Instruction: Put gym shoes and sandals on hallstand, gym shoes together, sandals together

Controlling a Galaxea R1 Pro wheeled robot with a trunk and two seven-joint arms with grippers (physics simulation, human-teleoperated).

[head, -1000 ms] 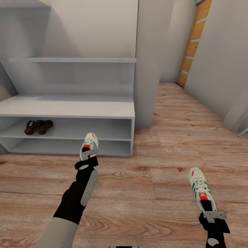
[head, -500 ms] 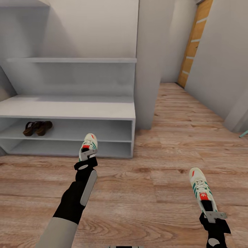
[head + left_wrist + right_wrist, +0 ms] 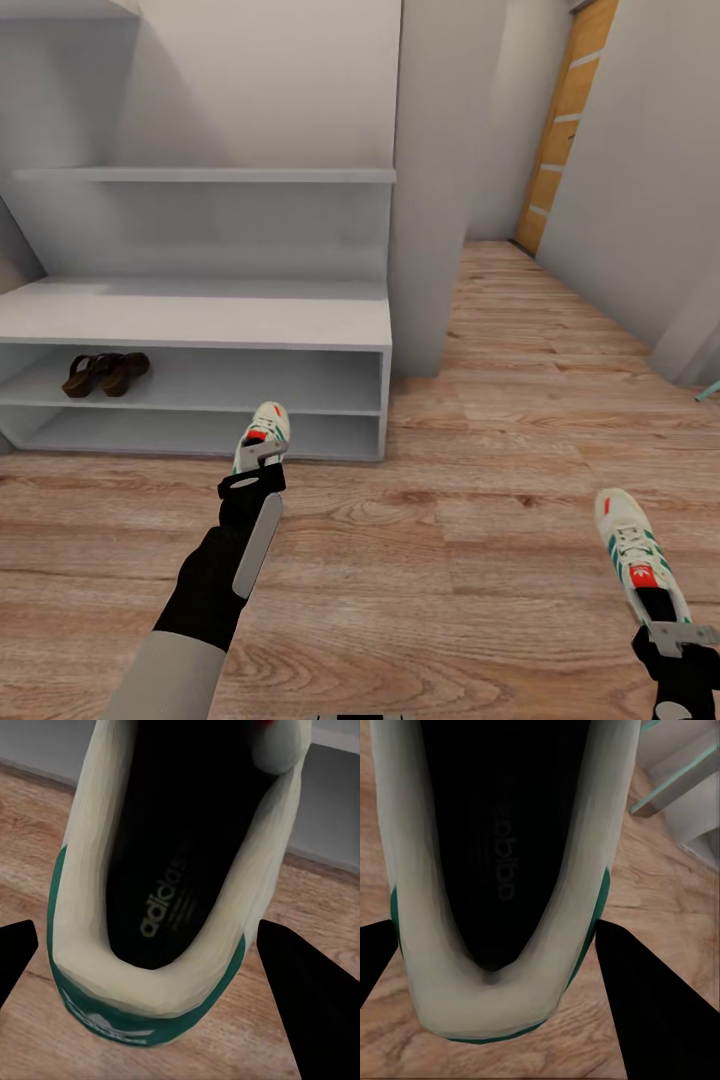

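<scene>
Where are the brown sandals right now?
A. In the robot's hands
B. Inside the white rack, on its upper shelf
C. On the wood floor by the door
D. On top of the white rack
B: the sandals sit side by side on the upper open shelf of the rack, under its flat top, toward its left end.

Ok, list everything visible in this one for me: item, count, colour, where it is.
gym shoes: 2, cream-white with green stripes; one at the left gripper before the rack, one at the right gripper.
sandals: 2, brown, side by side on the rack's upper tier.
hallstand: 1, white, against the wall.
corridor floor: light wood planks.
door: 1, orange-brown, far end of the corridor.
left gripper: shut on a shoe.
right gripper: shut on a shoe.
</scene>
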